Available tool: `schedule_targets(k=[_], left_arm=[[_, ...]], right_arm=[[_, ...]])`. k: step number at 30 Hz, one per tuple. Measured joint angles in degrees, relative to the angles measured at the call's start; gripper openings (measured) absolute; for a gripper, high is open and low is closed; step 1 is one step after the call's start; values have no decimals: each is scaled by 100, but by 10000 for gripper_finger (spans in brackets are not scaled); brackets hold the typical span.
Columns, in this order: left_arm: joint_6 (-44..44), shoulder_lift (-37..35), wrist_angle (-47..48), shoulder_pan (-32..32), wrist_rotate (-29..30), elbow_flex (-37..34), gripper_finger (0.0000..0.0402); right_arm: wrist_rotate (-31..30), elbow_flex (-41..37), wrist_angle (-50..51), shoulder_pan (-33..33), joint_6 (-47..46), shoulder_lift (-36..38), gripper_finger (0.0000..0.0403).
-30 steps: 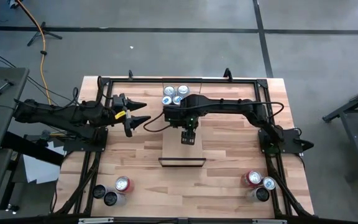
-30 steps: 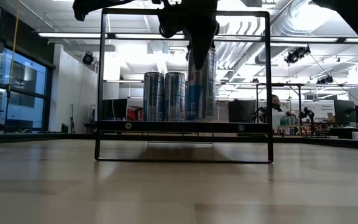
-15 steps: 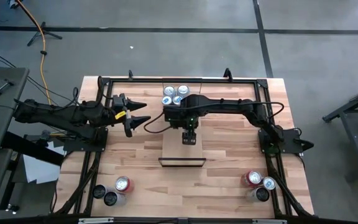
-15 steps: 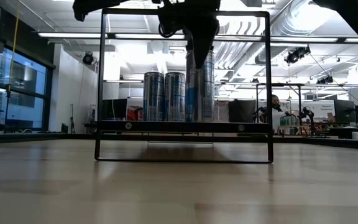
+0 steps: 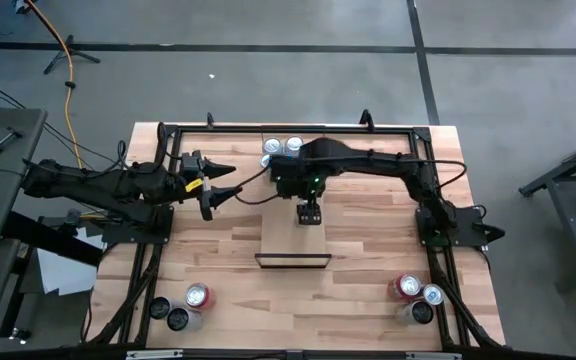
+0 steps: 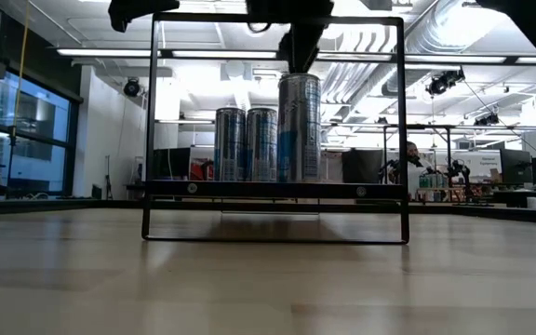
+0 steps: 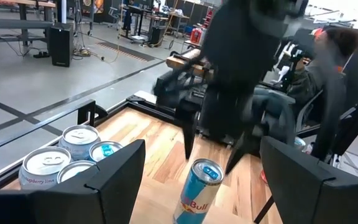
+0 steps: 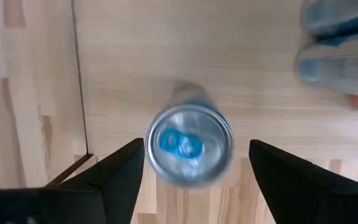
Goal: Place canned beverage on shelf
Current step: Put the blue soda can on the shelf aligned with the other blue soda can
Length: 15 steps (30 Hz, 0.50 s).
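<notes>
Moved: right gripper has let go of the can and risen; a second ago it was clamped on it.
Right gripper: fingers apart, directly above the can, not touching.
Can: upright on the shelf just below the gripper.
Behind: four more cans.
Left gripper: fingers apart, holding nothing, waiting well aside.

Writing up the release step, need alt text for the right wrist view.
Looking straight down on the silver, blue-tabbed top of an upright can on the light-wood shelf, centred between the right gripper's open dark fingers, which are clear of it. More cans blur at one edge.
</notes>
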<state>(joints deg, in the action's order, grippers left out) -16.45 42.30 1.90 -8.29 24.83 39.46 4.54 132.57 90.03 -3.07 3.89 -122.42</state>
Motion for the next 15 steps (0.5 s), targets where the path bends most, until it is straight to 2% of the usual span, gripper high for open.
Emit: schedule_targets(k=[8, 15], left_arm=[[2, 0, 1, 2, 6, 0, 278], [3, 0, -2, 2, 141, 0, 278]], right_arm=[[-10, -26, -2, -194, -208, 676, 275], [-111, -28, -4, -57, -486, 1157, 275]])
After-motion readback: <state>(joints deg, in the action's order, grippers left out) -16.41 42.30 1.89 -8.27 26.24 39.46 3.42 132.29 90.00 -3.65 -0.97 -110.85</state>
